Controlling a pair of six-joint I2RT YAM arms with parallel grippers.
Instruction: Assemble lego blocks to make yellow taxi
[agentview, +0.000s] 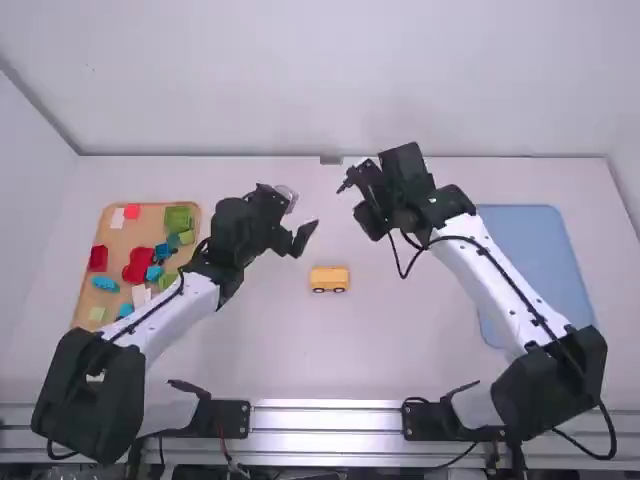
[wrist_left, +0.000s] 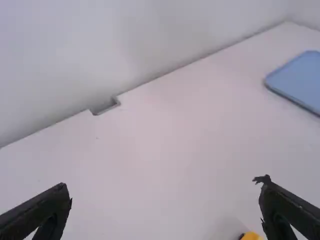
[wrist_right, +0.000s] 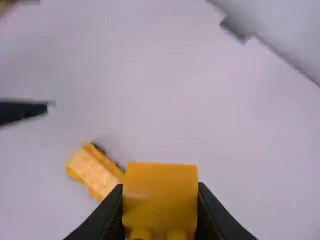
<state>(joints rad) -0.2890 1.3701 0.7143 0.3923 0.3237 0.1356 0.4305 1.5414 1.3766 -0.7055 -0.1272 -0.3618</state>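
The left gripper had its fingers wide apart; the right gripper was holding its two fingers clamped.

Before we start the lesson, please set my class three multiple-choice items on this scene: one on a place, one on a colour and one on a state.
1. Where does the blue tray lie?
A) On the robot's left side of the table
B) At the middle of the table
C) On the robot's right side of the table

2. What colour is the block in the right gripper?
A) Yellow
B) Red
C) Green

3. How are the fingers of the left gripper?
A) Closed together
B) Open
C) Shut on a block

1: C, as the high view shows it.
2: A, by its colour in the right wrist view.
3: B, since the left wrist view shows a wide gap between them.
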